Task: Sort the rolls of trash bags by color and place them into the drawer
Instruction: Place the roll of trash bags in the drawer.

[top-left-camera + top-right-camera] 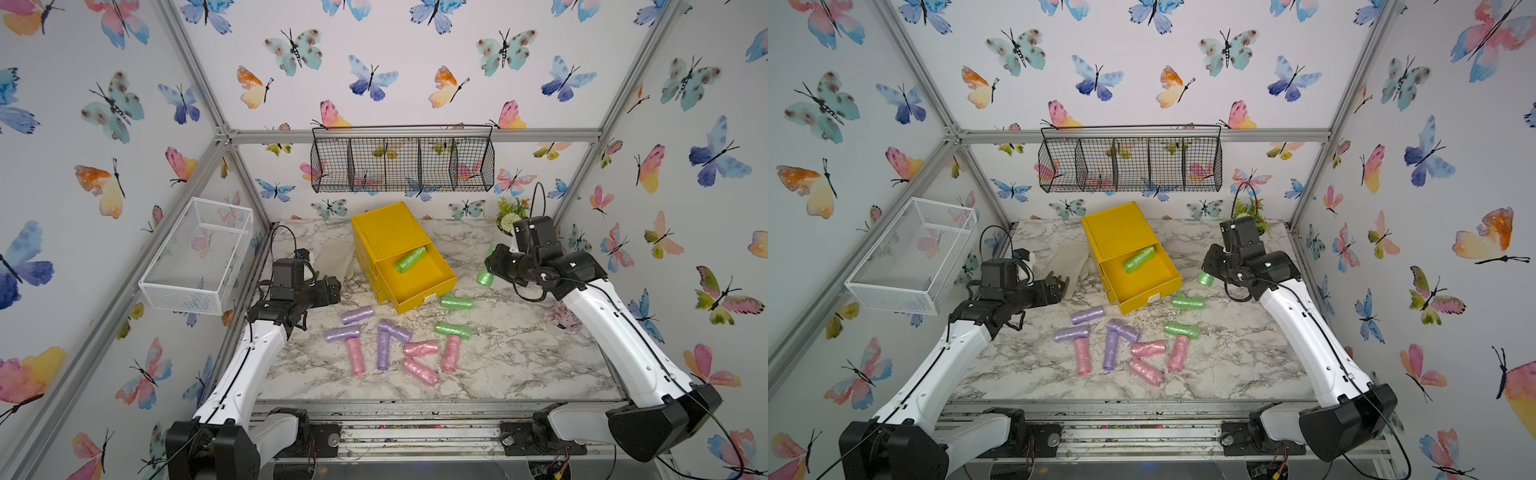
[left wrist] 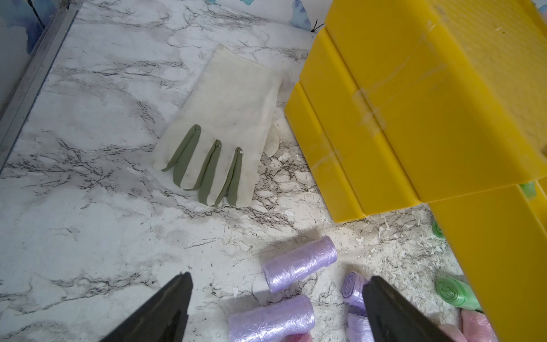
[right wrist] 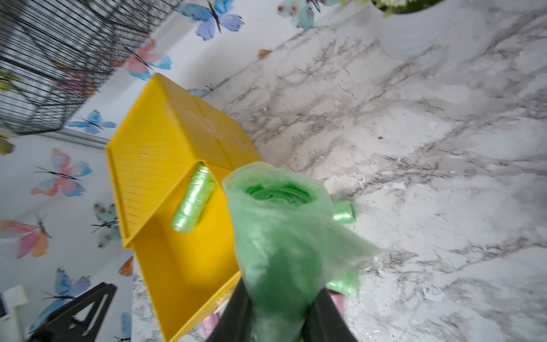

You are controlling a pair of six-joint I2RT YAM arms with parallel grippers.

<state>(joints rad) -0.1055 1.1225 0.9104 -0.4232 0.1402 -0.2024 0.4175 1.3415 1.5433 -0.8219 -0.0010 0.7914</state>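
My right gripper (image 3: pixel 281 309) clenches a crinkly green plastic trash-bag roll (image 3: pixel 281 225), seemingly off the table, beside the open yellow plastic drawer (image 1: pixel 419 284) holding 1 green roll (image 1: pixel 410 259). Next: carry over, release. My left gripper (image 2: pixel 276 281) gapes empty.

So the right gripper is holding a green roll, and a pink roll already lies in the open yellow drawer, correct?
Not quite. The roll lying in the yellow drawer is green, not pink, as both top views show. The rest holds: the right gripper holds a green roll, and the drawer is open.
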